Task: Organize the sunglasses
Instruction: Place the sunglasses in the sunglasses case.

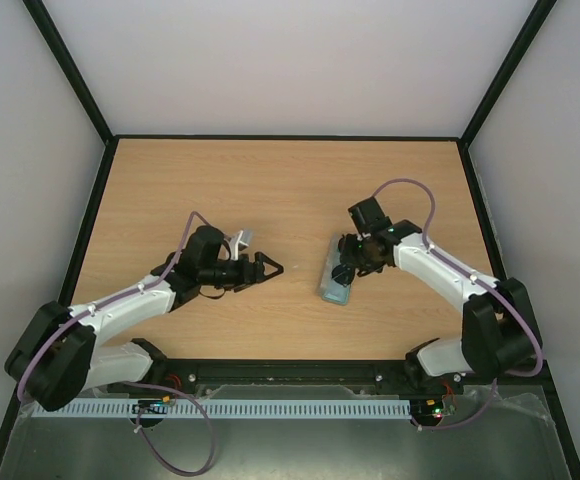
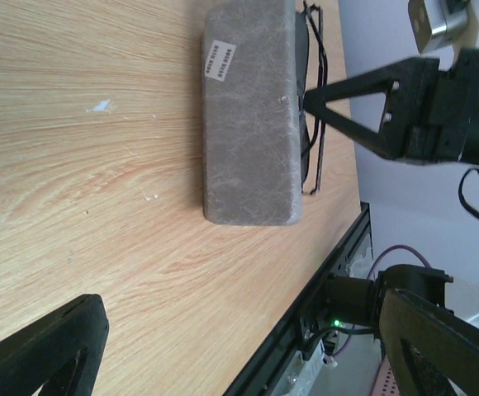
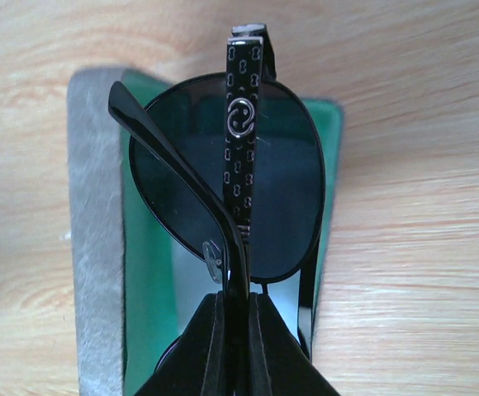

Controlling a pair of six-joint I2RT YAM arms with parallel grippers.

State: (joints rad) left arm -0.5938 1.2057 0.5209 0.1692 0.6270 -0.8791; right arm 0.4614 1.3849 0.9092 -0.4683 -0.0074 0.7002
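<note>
In the right wrist view the sunglasses (image 3: 248, 181) are folded, with dark round lenses, a thin black frame and a patterned temple arm. My right gripper (image 3: 238, 299) is shut on their frame and holds them just above the open grey case (image 3: 95, 247) and its green lining (image 3: 147, 272). From above, the case (image 1: 335, 283) lies right of the table's middle under the right gripper (image 1: 354, 262). My left gripper (image 1: 266, 268) stands open and empty to the left of the case, apart from it. The left wrist view shows the case's grey outside (image 2: 252, 115) and the sunglasses' wire frame (image 2: 315, 132) behind it.
The wooden table (image 1: 270, 180) has a black raised rim (image 1: 290, 366) along its near edge and on its sides, with white walls beyond. In the left wrist view the table's edge (image 2: 330, 272) runs close past the case.
</note>
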